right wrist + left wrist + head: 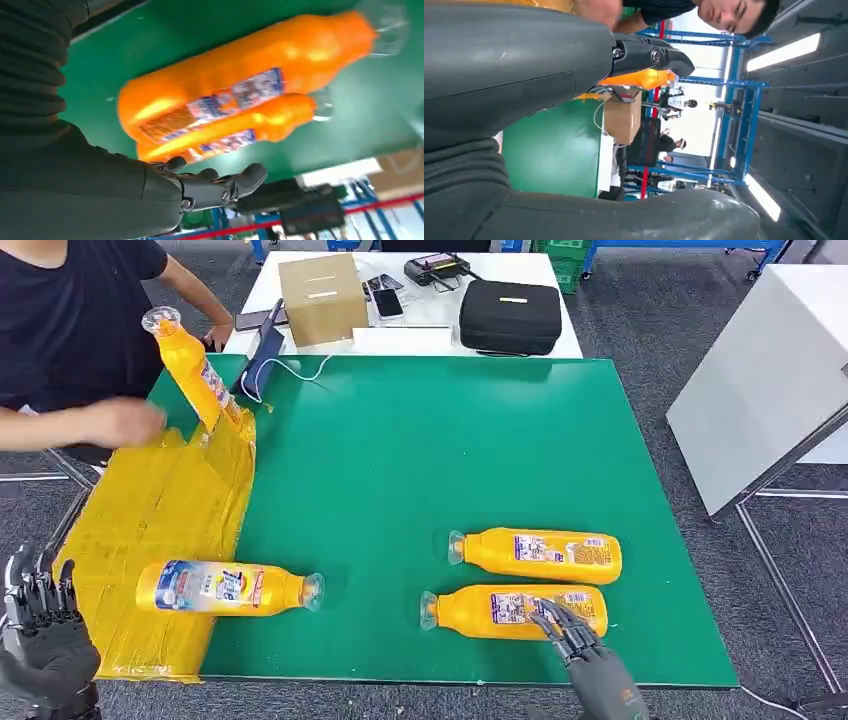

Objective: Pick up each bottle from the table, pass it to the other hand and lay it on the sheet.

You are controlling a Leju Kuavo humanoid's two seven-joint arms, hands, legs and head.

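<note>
Just beside the near bottle (515, 611), right hand (573, 636) fingers apart, empty: centre over label, then wrap.

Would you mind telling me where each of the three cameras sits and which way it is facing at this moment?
Head view: high on the body, looking forward and down at the green table, the yellow sheet and both hands, the left hand and the right hand.
Left wrist view: behind the left hand, turned sideways, facing across the table toward the cardboard box.
Right wrist view: behind the right hand, facing the two bottles lying on the green.
Shared: both wrist views and the head view show the green table.
</note>
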